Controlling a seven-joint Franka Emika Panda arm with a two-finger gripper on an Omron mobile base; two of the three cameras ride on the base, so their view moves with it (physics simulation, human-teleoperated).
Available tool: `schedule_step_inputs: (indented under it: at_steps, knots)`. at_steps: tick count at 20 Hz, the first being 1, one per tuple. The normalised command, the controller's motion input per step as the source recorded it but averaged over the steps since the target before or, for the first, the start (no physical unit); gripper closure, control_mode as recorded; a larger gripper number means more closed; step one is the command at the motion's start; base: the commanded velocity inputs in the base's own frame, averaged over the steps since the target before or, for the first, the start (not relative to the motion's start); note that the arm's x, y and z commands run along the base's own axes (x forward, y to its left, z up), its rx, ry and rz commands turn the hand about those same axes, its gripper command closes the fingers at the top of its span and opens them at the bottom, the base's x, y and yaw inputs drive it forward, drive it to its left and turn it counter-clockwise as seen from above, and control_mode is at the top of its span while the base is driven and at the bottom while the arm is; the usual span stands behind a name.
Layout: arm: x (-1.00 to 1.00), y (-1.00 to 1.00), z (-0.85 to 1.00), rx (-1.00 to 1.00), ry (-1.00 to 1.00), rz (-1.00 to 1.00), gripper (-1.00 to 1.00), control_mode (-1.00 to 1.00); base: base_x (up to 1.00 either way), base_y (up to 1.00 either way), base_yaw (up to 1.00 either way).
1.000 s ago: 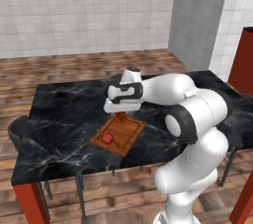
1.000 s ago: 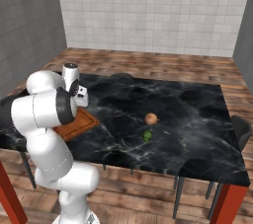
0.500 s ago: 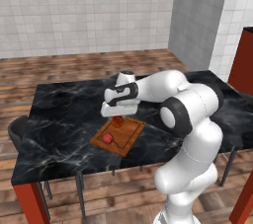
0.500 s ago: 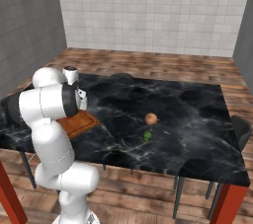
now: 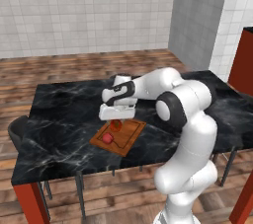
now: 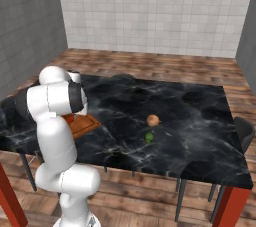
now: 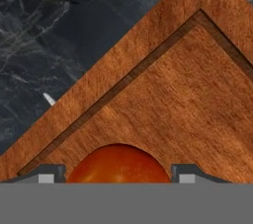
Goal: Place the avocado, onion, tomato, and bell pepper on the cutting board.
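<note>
Two pieces already sit at the board: a red one (image 5: 107,138) lies near its front-left edge, and the orange-red tomato (image 7: 117,164) sits between our fingers (image 7: 117,173), one tip on each side. We cannot tell whether they press it or stand just clear. The cutting board (image 7: 188,99) lies directly beneath, with bare wood stretching toward its far corner. We judge the onion (image 6: 153,120) and avocado (image 6: 149,137) come next; both lie mid-counter (image 6: 200,121), well apart from the board, with open room around them.
</note>
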Motion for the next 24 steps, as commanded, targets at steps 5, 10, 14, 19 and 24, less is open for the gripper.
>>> schedule_step_inputs:
  at_steps: [5, 10, 14, 19, 24]
  knots:
    - [0.0, 0.11, -0.23, -0.01, 0.1, 0.0, 1.0, -1.0, 0.0, 0.0, 0.0]
    - [0.0, 0.11, -0.2, -0.01, 0.1, 0.0, 1.0, -1.0, 0.0, 0.0, 0.0]
    - [0.0, 0.11, -0.19, -0.01, 0.09, 0.0, 1.0, -1.0, 0.0, 0.0, 0.0]
    - [0.0, 0.13, -0.27, -0.02, 0.1, 0.0, -1.0, -1.0, 0.0, 0.0, 0.0]
    - [-0.05, 0.01, -0.04, 0.0, 0.02, 0.0, -1.0, -1.0, 0.0, 0.0, 0.0]
